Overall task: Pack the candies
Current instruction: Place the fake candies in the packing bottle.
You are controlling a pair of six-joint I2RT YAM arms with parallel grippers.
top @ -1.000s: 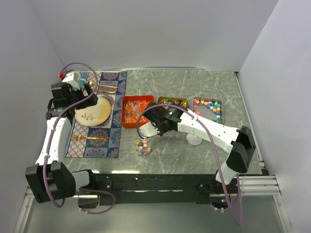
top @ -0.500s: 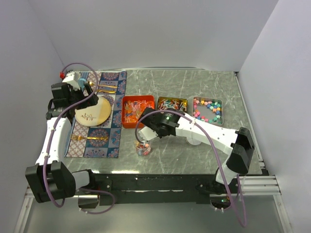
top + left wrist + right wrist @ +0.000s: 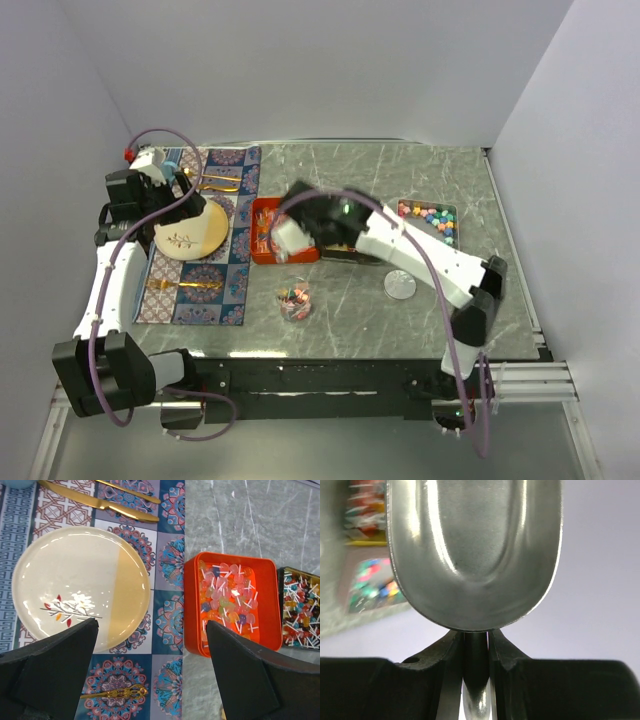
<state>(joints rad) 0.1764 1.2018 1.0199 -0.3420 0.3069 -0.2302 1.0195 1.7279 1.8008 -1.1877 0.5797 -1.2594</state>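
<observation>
R arm (image 3: 420,255) hangs over the orange tray (image 3: 191,610), scoop (image 3: 475,550) looks empty. Risk: a steep dig shoves the tray, or the pour misses the cup (image 3: 295,302) just in front (narrow mouth) and the tray's candies (image 3: 227,597) scatter on the desk (image 3: 350,320). Right fingers (image 3: 440,665) pinch the scoop handle, nearly closed; left fingers (image 3: 55,660) wide apart, empty, left of tray.

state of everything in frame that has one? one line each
left claw: open, holding nothing
right claw: shut on scoop handle
scoop: no candy showing in bowl
cup: upright, uncapped, some candies inside
clear lid: off, lying flat apart from cup
orange tray: full of candies
plate: bare
</observation>
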